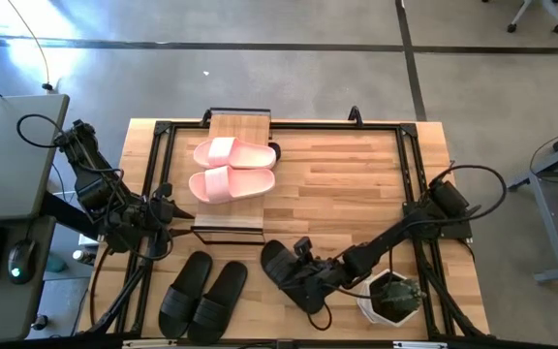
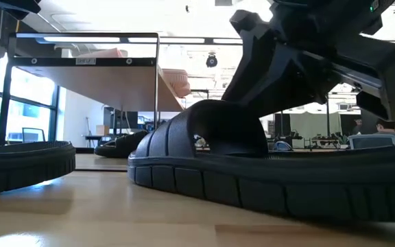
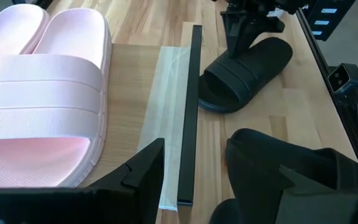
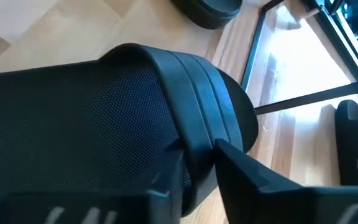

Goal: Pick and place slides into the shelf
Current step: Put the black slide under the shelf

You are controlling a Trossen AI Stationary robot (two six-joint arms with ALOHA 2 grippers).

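A pale pink pair of slides lies side by side on the shelf, a low rack with a plank top at the table's far middle. A black pair lies on the table near its near-left corner. A third black slide lies near the near edge, and my right gripper is shut on its strap. My left gripper is open beside the shelf's near-left end, its fingers on either side of the shelf's black frame bar without touching it. Another black slide shows under the shelf. My right gripper pinches the black slide's wide strap at its edge between the two fingers, slanting down from the table's right. The slide's sole lies on the table in the low view.
A white pot with a green plant stands close in front of the right arm near the near edge. Black frame rails run around the tabletop. Bare wood lies right of the shelf. A desk with a keyboard and mouse stands beyond the left edge.
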